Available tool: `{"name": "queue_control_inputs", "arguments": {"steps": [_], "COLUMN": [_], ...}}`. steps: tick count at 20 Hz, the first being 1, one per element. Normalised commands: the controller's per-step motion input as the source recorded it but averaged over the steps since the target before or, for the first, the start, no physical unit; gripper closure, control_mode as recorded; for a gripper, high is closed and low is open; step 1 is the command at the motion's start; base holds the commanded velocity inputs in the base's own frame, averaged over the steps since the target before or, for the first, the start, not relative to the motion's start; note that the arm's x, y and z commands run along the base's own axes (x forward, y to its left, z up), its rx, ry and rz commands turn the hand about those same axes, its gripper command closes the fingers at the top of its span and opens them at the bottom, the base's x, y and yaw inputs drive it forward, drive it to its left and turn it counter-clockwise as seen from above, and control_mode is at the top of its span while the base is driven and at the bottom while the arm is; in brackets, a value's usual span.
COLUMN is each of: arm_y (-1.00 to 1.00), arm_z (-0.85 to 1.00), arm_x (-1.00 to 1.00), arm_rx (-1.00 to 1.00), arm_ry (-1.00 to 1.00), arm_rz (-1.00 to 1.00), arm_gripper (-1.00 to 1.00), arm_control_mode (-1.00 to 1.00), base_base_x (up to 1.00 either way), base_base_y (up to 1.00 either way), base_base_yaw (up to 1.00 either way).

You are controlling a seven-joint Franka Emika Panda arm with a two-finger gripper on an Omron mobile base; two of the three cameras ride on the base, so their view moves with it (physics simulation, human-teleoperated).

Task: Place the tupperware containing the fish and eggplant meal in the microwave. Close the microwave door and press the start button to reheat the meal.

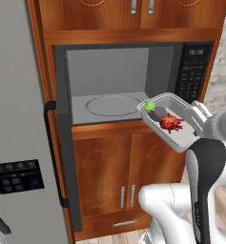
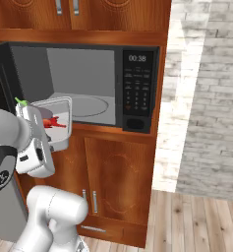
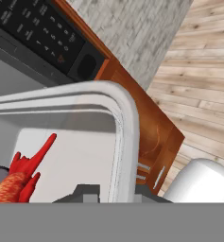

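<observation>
One gripper (image 1: 194, 119) is doing all the work here, jaws clamped together on the near rim of the tupperware (image 1: 168, 119); in the hand view the finger tips (image 3: 87, 193) are straddling that rim wall, one inside, one outside. Gripping the edge rather than the body is leaving the tray's underside free for setting down, I'd judge. Tray is hanging out ahead of the gripper in mid-air, roughly level but dipping a bit toward the hand, so the fish (image 1: 170, 123) and eggplant (image 1: 155, 109) are staying inside, fish nearer the fingers, eggplant with its green stem at the far end. Beyond the tray's far end the microwave (image 1: 133, 76) is standing open; tray is sitting just outside the cavity mouth, at about floor height and toward its right side, not yet over the turntable (image 1: 113, 105). The microwave door (image 1: 62, 143) is swinging fully out to the far left of the gripper, so the entry path is looking clear. Button panel (image 2: 138, 83) is lying just right of the tray, near the rim corner; worth keeping off it going in. Next move is probably a straight push forward and left onto the glass plate, then release. Cabinet doors (image 1: 126, 171) are sitting below the tray, well apart from it.
</observation>
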Motion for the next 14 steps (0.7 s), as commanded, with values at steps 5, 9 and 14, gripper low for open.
{"name": "queue_control_inputs", "arguments": {"steps": [5, 9, 14], "arm_y": [0.0, 0.0, 0.0], "arm_z": [0.0, 0.0, 0.0], "arm_x": [0.0, 0.0, 0.0], "arm_rx": [0.0, 0.0, 0.0], "arm_ry": [0.0, 0.0, 0.0], "arm_rz": [0.0, 0.0, 0.0], "arm_gripper": [1.0, 1.0, 1.0], "arm_control_mode": [1.0, 1.0, 1.0], "base_base_x": [0.34, 0.29, 0.22], "base_base_y": [-0.22, -0.15, -0.22], "base_base_yaw": [0.51, 0.42, 0.12]}}
